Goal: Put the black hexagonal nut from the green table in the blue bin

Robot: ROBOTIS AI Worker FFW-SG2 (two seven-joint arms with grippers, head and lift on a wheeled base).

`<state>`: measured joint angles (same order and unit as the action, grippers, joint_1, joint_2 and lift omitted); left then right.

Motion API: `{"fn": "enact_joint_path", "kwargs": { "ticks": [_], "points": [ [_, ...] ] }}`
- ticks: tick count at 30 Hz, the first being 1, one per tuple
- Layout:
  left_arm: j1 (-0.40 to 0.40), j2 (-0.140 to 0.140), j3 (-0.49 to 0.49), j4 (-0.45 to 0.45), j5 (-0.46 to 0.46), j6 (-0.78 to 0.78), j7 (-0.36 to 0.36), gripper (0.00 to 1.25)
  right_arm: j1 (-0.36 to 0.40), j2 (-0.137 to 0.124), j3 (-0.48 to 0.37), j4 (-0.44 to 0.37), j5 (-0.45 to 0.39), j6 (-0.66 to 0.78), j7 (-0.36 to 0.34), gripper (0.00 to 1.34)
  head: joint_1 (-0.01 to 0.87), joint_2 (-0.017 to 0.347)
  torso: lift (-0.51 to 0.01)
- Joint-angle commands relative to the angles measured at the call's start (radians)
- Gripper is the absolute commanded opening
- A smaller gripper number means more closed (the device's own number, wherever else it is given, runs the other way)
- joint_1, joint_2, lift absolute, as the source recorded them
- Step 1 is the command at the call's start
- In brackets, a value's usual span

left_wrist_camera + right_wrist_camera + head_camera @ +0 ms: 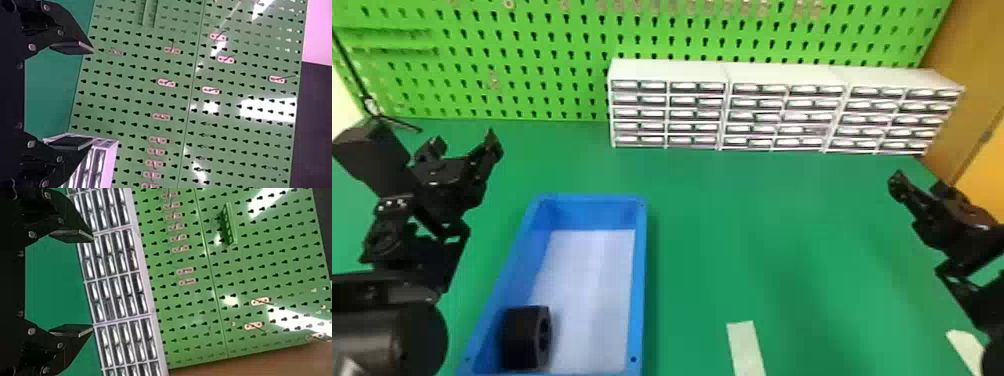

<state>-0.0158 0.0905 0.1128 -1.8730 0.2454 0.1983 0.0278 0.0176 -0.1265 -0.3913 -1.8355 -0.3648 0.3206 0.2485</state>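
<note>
The black hexagonal nut (521,338) lies on its side inside the blue bin (641,260), in the near left corner, its hole facing right. Beyond the bin's left wall my left gripper (463,141) is held up over the table, fingers wide apart with nothing between them. The left wrist view shows the same left gripper (80,95) spread open toward the pegboard. At the right side my right gripper (918,181) stands open, far from bin and nut. In the right wrist view, the right gripper (84,283) has an empty gap between its fingers.
White drawer cabinets (784,110) stand along the back before the green pegboard (532,60). A pale strip (746,347) lies on the green table (782,225) right of the bin. Another pale piece (966,347) lies by the right arm.
</note>
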Motion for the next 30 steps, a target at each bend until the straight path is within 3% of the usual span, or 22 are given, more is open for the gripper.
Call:
{"fn": "enact_joint_path", "kwargs": {
  "ticks": [1, 30],
  "points": [
    [0.002, 0.000, 0.001, 0.000, 0.000, -0.003, 0.001, 0.81, 0.002, 0.007, 0.000, 0.001, 0.000, 0.000, 0.000, 0.88, 0.692, 0.008, -0.097],
    [0.000, -0.006, 0.005, 0.002, 0.000, -0.008, 0.001, 0.81, -0.015, -0.002, 0.040, 0.001, 0.009, 0.000, 0.000, 0.88, 0.692, 0.008, -0.097]
  ]
}}
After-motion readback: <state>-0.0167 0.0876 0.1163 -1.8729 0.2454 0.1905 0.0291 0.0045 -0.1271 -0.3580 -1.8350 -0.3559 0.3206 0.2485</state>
